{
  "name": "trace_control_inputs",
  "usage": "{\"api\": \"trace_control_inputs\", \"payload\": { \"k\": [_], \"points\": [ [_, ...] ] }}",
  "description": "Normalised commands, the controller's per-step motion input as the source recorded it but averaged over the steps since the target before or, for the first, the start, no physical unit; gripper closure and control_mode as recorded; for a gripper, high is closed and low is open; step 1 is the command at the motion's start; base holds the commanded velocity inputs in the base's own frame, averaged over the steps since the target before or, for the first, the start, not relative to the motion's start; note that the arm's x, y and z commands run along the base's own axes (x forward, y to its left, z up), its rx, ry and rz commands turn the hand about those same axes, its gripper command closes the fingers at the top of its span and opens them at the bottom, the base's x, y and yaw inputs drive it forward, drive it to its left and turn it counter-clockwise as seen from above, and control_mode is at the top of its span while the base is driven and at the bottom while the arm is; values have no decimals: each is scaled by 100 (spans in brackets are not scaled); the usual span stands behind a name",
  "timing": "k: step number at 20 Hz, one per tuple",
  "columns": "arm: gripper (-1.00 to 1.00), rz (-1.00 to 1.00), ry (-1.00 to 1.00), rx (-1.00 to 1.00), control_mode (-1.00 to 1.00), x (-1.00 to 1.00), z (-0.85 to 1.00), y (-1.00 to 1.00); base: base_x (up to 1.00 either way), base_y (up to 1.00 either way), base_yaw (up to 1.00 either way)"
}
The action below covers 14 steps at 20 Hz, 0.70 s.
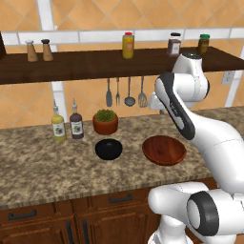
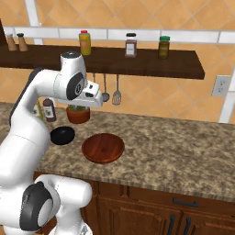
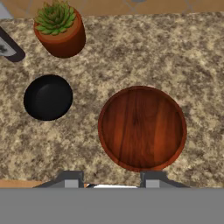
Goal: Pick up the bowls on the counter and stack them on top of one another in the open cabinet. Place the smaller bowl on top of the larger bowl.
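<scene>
The claw (image 3: 109, 180), cut off so that just its two tips show, stands released and empty above the speckled granite surface (image 3: 192, 57). The wide reddish-brown wooden bowl (image 3: 142, 127) lies just beyond. At ten o'clock sits the small glossy black bowl (image 3: 47, 97), apart.

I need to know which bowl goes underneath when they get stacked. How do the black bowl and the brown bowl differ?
The brown bowl is much wider than the black bowl. The brown bowl is shallow, like a deep plate; the black bowl looks deeper for its width. The brown bowl shows wood grain; the black bowl is plain and glossy. Both are round, upright and apart on the counter.
</scene>
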Motion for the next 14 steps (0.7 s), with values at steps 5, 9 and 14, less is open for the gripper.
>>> {"api": "trace_control_inputs", "payload": {
  "k": [5,9,14],
  "points": [
    [-100,0,0,0,-100,-23,0,0,0,0,0],
    [-100,0,0,0,-100,-45,0,7,0,0,0],
    [-100,0,0,0,-100,-32,-5,17,0,0,0]
  ]
}}
